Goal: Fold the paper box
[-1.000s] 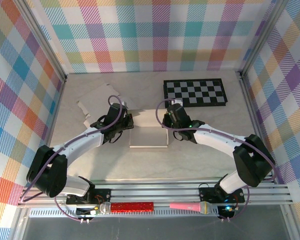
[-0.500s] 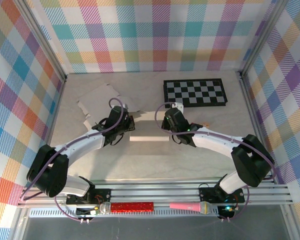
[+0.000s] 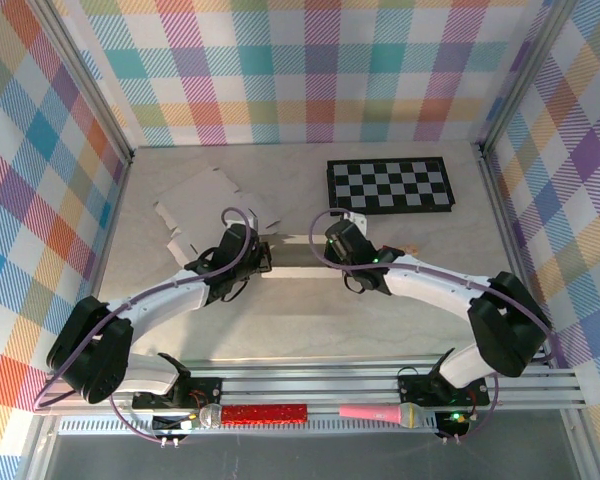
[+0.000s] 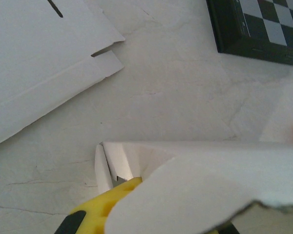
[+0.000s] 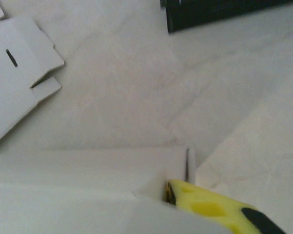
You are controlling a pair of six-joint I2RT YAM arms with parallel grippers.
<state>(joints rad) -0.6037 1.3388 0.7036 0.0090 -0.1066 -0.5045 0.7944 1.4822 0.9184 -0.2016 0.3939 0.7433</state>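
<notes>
The white paper box [image 3: 295,268] lies mid-table between my two grippers and looks like a narrow strip from above. My left gripper [image 3: 259,258] is at its left end. In the left wrist view a curved white flap of the box [image 4: 210,185] covers the yellow finger [image 4: 105,207], and the jaws are shut on that flap. My right gripper [image 3: 333,254] is at the box's right end. In the right wrist view one yellow finger [image 5: 210,207] rests against the box's upright end wall [image 5: 88,168]. Its other finger is hidden.
Flat white cardboard blanks [image 3: 205,205] lie at the back left, also in the left wrist view [image 4: 34,63] and the right wrist view [image 5: 14,87]. A black-and-white checkerboard [image 3: 388,186] sits at the back right. Plaid walls enclose the table on three sides.
The wide flat panel seen a second ago has swung up and over, so the box has shrunk to a thin strip. Both grippers have moved slightly toward the front with it.
</notes>
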